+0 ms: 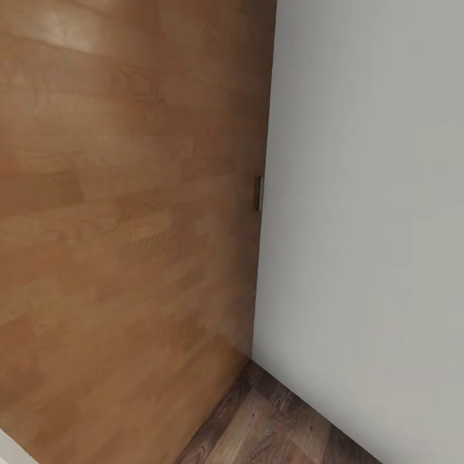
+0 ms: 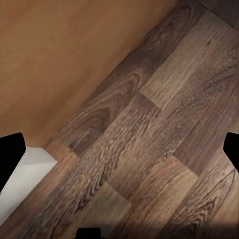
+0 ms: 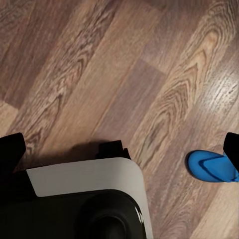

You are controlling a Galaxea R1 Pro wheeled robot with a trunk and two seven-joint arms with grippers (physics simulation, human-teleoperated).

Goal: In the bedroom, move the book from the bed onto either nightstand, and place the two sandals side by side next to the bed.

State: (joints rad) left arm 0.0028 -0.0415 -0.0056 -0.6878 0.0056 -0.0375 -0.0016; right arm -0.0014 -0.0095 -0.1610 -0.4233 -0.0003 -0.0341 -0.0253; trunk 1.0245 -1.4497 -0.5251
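A blue sandal [image 3: 213, 166] is lying flat on the wood-plank floor [image 3: 124, 74] in the right wrist view, partly cut off by the picture's edge and partly covered by one dark fingertip [image 3: 232, 149] of the right gripper [image 3: 122, 149]. It is sitting near the robot's white and black base [image 3: 89, 199], with bare planks between the two. The right gripper's fingers are showing as dark tips at the two sides of that view, spread wide and holding nothing.

In the left wrist view the left gripper [image 2: 122, 154] is hanging over the dark planks [image 2: 149, 149], its fingers [image 2: 10, 154] likewise set far apart and grasping nothing. An orange-brown wooden panel [image 2: 64, 55] is meeting the floor there, with a pale strip [image 2: 25, 179] beside it.

In the head view the same kind of orange-brown wooden door [image 1: 129, 225] is standing beside a plain white wall [image 1: 367, 212], a small metal fitting [image 1: 258, 193] showing on its edge, and a wedge of floor [image 1: 270, 425] is appearing below.
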